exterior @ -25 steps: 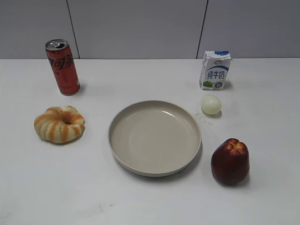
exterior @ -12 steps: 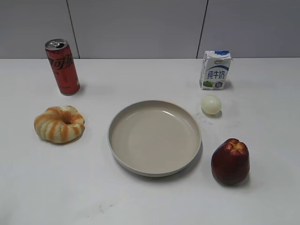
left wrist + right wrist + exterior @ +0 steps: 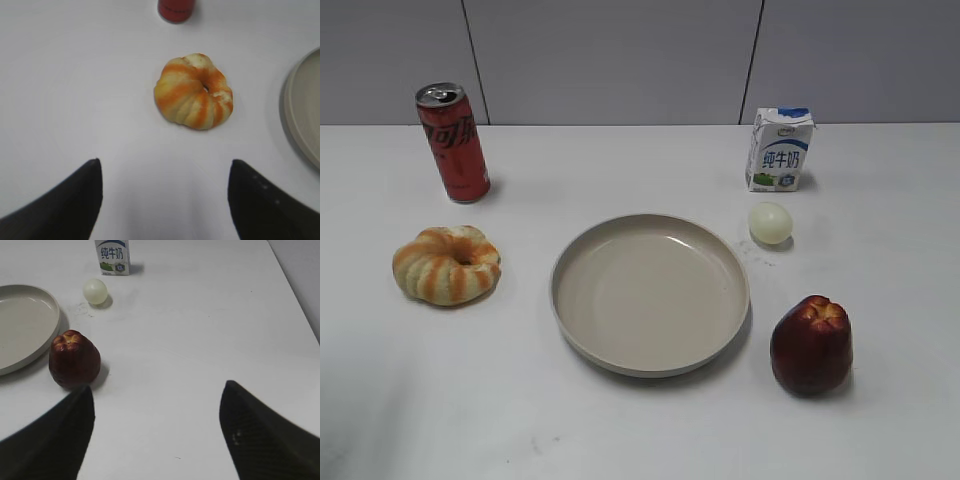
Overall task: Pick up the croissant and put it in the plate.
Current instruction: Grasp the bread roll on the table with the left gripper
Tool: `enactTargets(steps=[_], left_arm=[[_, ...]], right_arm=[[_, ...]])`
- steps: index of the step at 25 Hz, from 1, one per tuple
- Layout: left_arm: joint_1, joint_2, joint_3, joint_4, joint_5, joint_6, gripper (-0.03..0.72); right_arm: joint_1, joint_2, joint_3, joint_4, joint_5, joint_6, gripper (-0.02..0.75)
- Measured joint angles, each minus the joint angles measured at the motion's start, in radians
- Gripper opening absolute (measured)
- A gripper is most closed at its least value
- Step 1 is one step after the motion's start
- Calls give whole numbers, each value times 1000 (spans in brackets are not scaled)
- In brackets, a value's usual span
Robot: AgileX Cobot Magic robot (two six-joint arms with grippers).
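Observation:
The croissant, a ring-shaped ridged roll with cream and orange stripes, lies on the white table at the left; it also shows in the left wrist view. The beige plate sits in the middle and is empty; its rim shows in the left wrist view and the right wrist view. My left gripper is open and empty, above the table short of the croissant. My right gripper is open and empty, to the right of the apple. Neither gripper shows in the exterior view.
A red soda can stands behind the croissant. A milk carton stands at the back right, a pale egg in front of it. A dark red apple sits right of the plate, near my right gripper's left finger.

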Motion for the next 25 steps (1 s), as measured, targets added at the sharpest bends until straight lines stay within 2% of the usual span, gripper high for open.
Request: enactTargets(steps=[7,10,13,19,25], left_arm=[[-140,449,-266,-1,54,9,599],[-174,622,-370,-4,69,10,599],[-181,762,-458,8,114,7,599],[-181,888,-543,185,162,-90,600],[-181,950,-549,181,143,-102,600]], right_arm=[[0,0,0,0,0,0,588],[0,0,0,0,0,0,588],[0,0,0,0,0,0,588],[0,0,0,0,0,0,588],[0,0,0,0,0,0,588]])
